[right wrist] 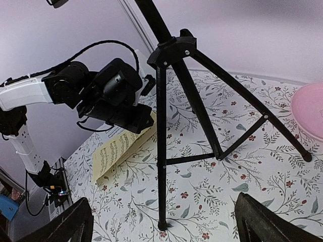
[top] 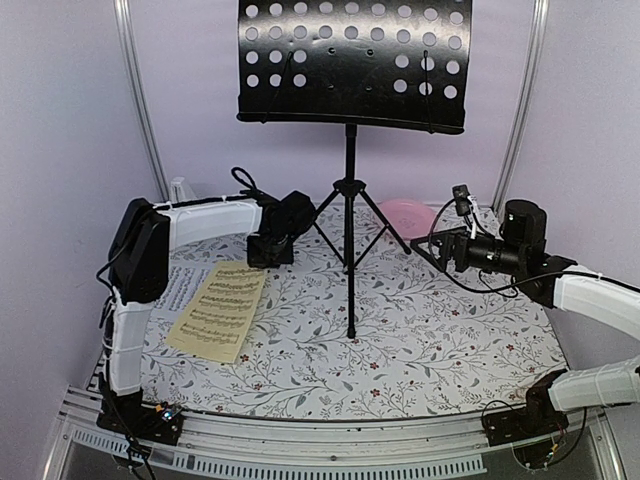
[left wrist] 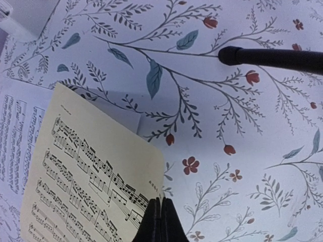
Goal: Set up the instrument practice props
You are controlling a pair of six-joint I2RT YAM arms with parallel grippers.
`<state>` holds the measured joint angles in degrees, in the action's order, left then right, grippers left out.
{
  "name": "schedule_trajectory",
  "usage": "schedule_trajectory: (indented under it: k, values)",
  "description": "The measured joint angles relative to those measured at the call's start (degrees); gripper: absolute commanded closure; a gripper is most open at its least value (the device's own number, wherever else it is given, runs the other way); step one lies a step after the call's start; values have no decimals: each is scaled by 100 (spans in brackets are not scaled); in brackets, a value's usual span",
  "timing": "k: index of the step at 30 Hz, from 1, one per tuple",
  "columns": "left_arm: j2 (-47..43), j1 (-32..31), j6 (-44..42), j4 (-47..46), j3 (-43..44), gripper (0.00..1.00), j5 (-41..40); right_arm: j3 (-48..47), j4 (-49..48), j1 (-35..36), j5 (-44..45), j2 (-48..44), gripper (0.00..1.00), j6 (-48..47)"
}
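The black perforated music stand [top: 350, 60] stands on its tripod mid-table; its legs show in the right wrist view and a leg tip [left wrist: 267, 56] in the left wrist view. The yellowish sheet-music page [top: 220, 310] lies at the left, overlapping the white page [top: 183, 285]. My left gripper [top: 268, 252] is shut on the yellowish page's [left wrist: 86, 171] far corner and holds that corner raised off the cloth [right wrist: 118, 148]. My right gripper [top: 432, 250] is open and empty, right of the tripod. A pale-grey metronome [top: 179, 190] peeks out behind the left arm.
A pink round plate [top: 405, 213] lies at the back right behind the tripod, also in the right wrist view [right wrist: 310, 111]. The floral tablecloth [top: 440, 340] covers the table. Grey walls and metal posts close in the back and sides.
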<state>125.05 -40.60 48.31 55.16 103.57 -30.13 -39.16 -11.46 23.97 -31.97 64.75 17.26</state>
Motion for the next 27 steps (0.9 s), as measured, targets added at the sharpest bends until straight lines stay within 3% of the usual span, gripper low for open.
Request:
schedule_trajectory:
  k: [2,7,10,14,18,23,27]
  values:
    - [210,-31,153,-24,157,97,153,46,63,0,-22,-85,1,15]
    - [450,-151,459,-278,225,61,789,142,201,0,-114,-295,0,79]
    - [348,-186,511,-619,50,51,1095,142,234,4,-190,-365,0,127]
    - [-164,-186,415,-1001,-625,47,1233,142,297,55,-262,-374,1,186]
    - [-1276,-76,227,-1432,-1781,47,1335,142,389,219,-293,-389,1,225]
    - [-2754,358,-42,-2275,-3357,46,1624,142,459,511,-306,-400,2,221]
    - [-3283,737,-227,-2870,-4402,45,1915,142,542,835,-267,-407,3,175]
